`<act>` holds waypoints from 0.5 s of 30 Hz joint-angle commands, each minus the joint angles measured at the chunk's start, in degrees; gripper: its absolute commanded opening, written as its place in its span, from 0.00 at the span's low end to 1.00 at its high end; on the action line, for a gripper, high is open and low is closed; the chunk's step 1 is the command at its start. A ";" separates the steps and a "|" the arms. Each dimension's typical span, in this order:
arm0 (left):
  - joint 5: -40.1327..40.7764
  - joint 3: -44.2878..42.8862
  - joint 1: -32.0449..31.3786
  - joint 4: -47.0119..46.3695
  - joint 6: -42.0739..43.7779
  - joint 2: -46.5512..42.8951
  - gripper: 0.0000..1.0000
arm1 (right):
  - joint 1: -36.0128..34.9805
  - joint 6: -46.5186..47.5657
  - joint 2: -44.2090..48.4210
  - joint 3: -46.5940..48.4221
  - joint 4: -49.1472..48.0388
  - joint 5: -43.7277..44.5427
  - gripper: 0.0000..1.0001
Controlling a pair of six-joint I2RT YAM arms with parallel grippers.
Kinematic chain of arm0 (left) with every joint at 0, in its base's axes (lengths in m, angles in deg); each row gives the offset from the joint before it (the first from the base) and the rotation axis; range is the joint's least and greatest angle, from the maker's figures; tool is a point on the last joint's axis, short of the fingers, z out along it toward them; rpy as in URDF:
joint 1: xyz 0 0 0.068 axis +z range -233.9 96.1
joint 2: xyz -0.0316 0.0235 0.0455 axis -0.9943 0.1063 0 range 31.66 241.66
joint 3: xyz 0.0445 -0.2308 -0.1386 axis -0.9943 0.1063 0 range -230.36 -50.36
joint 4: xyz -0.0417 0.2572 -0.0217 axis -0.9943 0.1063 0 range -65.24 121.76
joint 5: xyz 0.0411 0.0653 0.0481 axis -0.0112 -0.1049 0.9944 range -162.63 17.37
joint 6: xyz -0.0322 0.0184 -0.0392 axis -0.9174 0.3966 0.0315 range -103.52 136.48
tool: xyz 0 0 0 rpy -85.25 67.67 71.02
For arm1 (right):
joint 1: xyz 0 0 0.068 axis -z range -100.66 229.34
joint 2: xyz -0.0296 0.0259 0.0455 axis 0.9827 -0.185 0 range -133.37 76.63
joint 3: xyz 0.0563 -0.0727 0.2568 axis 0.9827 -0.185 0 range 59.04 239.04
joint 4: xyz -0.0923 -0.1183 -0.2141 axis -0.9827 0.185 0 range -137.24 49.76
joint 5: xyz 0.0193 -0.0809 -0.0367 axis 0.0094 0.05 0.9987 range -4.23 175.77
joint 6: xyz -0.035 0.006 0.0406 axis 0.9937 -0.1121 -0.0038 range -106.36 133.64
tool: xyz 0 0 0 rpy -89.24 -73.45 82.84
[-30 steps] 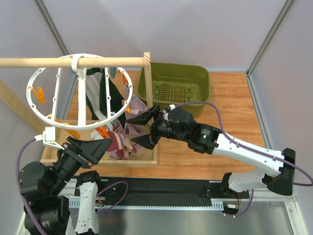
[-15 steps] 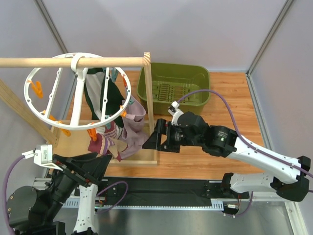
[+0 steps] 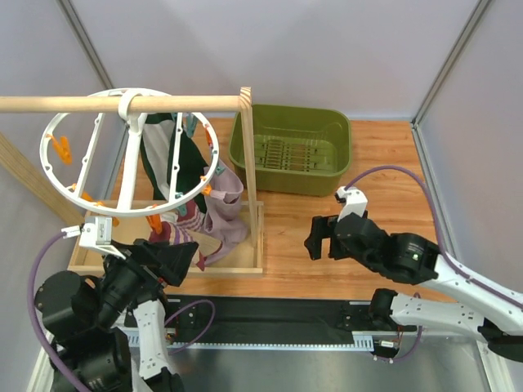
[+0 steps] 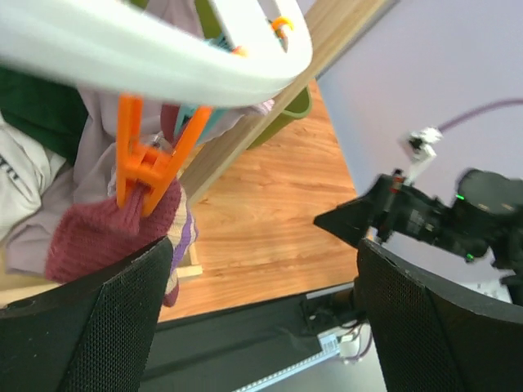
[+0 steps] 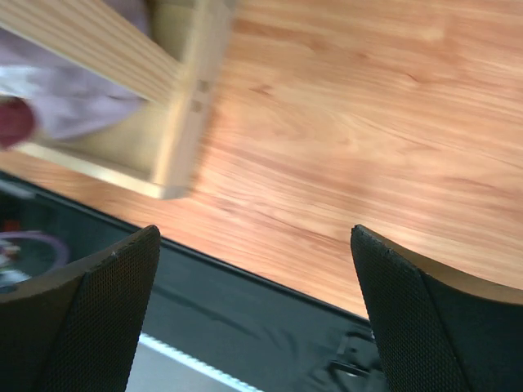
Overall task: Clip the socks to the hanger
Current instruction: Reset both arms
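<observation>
Sock (image 4: 106, 238), cream-pink with maroon patches, left hanging from white plastic wheel-shaped hanger (image 4: 163, 64); left gripper (image 4: 263, 245) still by sock, right gripper (image 5: 254, 233) pulled back, both spread, empty.

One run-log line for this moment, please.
sock: held by orange clip on hanger | left hand: open, empty | right hand: open, empty

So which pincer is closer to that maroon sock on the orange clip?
Left. The left pincer sits open right by the maroon sock; the right pincer hangs over the tabletop, beyond the wooden frame.
</observation>
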 commanded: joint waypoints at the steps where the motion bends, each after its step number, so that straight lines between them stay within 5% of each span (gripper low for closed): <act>1: 3.14 -5.29 -4.89 10.38 8.60 5.68 0.99 | 0.29 3.81 -3.60 -1.73 2.96 4.91 1.00; 8: 0.95 1.11 -10.62 12.06 7.65 6.06 1.00 | 0.38 1.19 -5.11 -5.68 -0.11 2.27 1.00; 15: -0.62 3.92 -11.05 11.36 7.81 4.12 1.00 | 0.29 -4.18 6.03 -13.49 -5.29 2.54 1.00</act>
